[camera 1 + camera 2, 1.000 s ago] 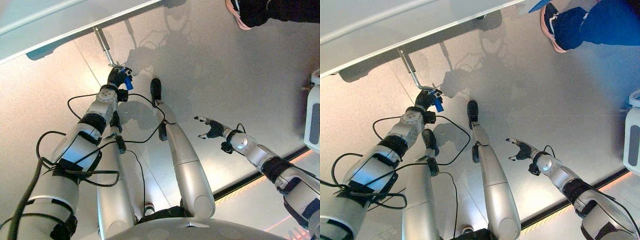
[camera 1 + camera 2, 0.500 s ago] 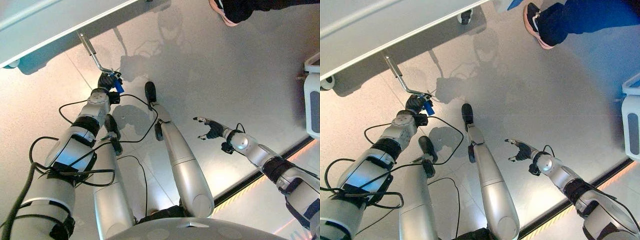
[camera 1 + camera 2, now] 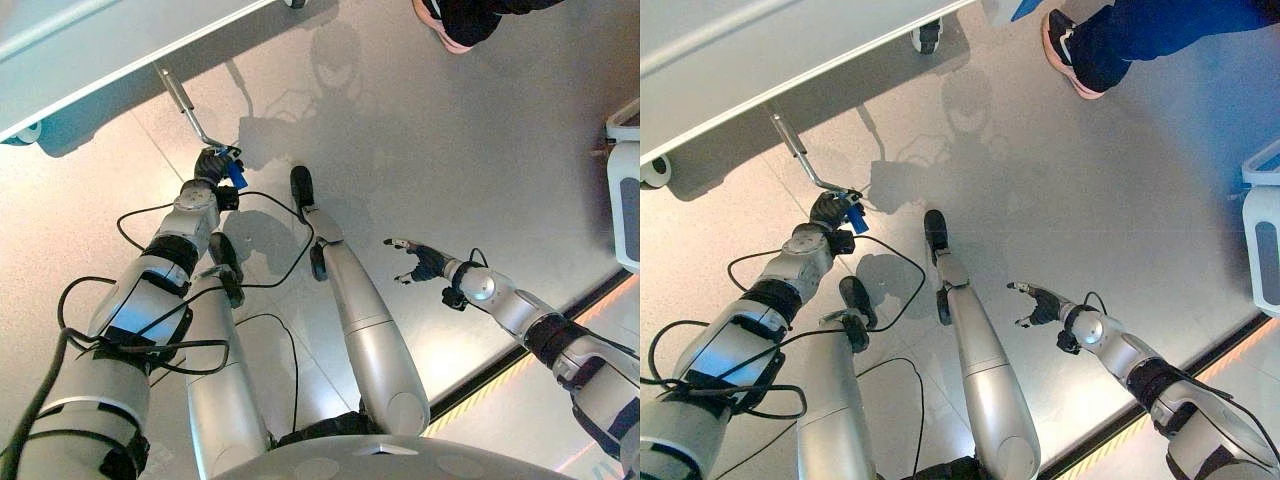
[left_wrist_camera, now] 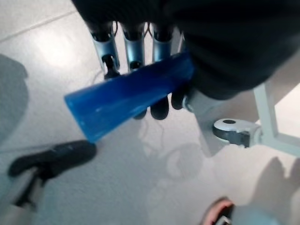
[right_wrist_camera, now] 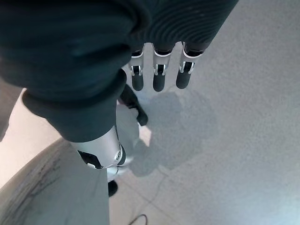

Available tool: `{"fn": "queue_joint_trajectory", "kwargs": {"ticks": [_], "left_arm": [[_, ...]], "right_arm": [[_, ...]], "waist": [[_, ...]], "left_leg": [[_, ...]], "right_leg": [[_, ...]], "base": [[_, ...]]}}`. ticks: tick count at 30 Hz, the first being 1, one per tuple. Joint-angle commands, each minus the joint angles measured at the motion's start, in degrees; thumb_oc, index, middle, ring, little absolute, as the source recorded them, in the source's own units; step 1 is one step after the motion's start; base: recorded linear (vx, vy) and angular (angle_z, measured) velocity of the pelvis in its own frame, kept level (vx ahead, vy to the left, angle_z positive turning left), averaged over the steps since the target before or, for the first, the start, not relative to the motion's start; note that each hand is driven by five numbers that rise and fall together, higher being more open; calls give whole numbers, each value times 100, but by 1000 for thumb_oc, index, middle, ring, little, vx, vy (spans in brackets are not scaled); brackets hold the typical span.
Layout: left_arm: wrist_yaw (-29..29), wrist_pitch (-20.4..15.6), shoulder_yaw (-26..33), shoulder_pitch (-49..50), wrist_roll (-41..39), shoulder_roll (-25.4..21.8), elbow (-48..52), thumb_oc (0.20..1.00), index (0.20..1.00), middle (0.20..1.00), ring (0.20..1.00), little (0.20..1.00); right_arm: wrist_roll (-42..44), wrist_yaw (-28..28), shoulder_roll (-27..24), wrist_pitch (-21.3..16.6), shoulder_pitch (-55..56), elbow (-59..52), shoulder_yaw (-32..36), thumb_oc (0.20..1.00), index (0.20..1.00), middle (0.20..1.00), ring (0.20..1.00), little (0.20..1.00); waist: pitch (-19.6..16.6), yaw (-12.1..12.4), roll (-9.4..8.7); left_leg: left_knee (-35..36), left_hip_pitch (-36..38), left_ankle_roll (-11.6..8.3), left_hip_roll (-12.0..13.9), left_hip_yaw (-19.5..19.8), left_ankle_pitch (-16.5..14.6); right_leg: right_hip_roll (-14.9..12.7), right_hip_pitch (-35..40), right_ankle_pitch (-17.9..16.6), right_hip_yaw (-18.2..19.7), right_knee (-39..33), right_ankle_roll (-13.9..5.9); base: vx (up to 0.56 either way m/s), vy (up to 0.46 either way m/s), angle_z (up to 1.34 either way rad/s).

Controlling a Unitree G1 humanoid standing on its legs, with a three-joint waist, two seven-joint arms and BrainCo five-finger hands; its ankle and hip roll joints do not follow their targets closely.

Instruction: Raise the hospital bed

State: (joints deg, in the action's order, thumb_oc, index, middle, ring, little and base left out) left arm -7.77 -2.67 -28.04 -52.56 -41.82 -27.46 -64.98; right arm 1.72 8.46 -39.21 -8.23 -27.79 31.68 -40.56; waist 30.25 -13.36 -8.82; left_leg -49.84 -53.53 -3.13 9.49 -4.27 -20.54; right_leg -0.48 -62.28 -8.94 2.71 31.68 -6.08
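Observation:
The hospital bed point(image 3: 90, 55) runs along the top left, its pale frame edge above the floor. A metal crank rod point(image 3: 182, 105) comes out from under it and ends in a blue handle point(image 3: 236, 176). My left hand point(image 3: 212, 166) is shut on that blue handle point(image 4: 126, 93), fingers curled round it in the left wrist view. My right hand point(image 3: 420, 262) hangs apart over the bare floor at the right, fingers relaxed and holding nothing, as the right wrist view's fingers point(image 5: 158, 77) also show.
A bed caster point(image 3: 654, 172) sits at the far left and another point(image 3: 927, 36) near the top. A person's shoe and leg point(image 3: 1080, 55) stand at the top right. A white cart point(image 3: 625, 190) is at the right edge. A dark floor strip point(image 3: 520, 350) crosses lower right.
The view has shifted since a second ago, showing more of the bed's casters. My left hand keeps its hold on the blue handle; the right hand has barely moved.

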Motion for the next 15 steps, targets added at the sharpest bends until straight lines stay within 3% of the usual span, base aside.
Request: {"fn": "queue_joint_trajectory", "kwargs": {"ticks": [1, 3, 4, 5, 8, 13, 15], "left_arm": [[378, -356, -221, 544, 462, -28, 847, 200, 200, 200, 200, 200], [378, -356, -221, 544, 462, -28, 847, 200, 200, 200, 200, 200], [350, -373, -178, 541, 448, 5, 803, 200, 200, 200, 200, 200], [386, -457, -94, 524, 508, 116, 848, 200, 200, 200, 200, 200], [259, -517, 5, 384, 409, -31, 895, 200, 200, 200, 200, 200], [111, -595, 52, 421, 406, -52, 981, 200, 200, 200, 200, 200], [111, -595, 53, 422, 407, -52, 982, 200, 200, 200, 200, 200]], "right_arm": [[207, 81, -295, 10, 283, -402, -61, 1000, 1000, 1000, 1000, 1000], [207, 81, -295, 10, 283, -402, -61, 1000, 1000, 1000, 1000, 1000], [219, 97, -337, 13, 291, -473, -93, 1000, 1000, 1000, 1000, 1000], [284, 130, -282, 34, 368, -222, -163, 1000, 1000, 1000, 1000, 1000], [184, 35, -221, 9, 146, -337, -232, 1000, 1000, 1000, 1000, 1000], [209, -120, -442, -99, 258, -553, 138, 1000, 1000, 1000, 1000, 1000], [209, -120, -443, -99, 259, -555, 138, 1000, 1000, 1000, 1000, 1000]], "waist": [[-46, 451, -133], [-46, 451, -133], [-46, 452, -126], [-46, 552, -224], [-46, 534, -395], [-46, 496, -270], [-46, 495, -272]], "left_leg": [[225, -118, 267, -318, 316, 369], [225, -118, 267, -318, 316, 369], [82, -142, 223, -341, 378, 334], [157, -22, -110, -288, 623, 558], [310, -121, -211, -99, 759, 781], [1333, -61, -417, 103, 788, 1381], [1342, -55, -417, 102, 786, 1386]], "right_leg": [[-1090, -26, 742, 623, 469, -500], [-1090, -26, 742, 623, 469, -500], [-1101, -37, 701, 796, 410, -482], [-890, 193, 1106, 1046, 667, -508], [-829, 159, 1072, 779, 519, -546], [-835, 150, 1160, 569, 269, -469], [-836, 153, 1157, 570, 265, -468]], "base": [[0, 0, 23], [17, -20, -6], [70, -490, -43], [68, -611, -30], [-24, -433, 39], [-45, -178, 22], [-29, -57, 5]]}}
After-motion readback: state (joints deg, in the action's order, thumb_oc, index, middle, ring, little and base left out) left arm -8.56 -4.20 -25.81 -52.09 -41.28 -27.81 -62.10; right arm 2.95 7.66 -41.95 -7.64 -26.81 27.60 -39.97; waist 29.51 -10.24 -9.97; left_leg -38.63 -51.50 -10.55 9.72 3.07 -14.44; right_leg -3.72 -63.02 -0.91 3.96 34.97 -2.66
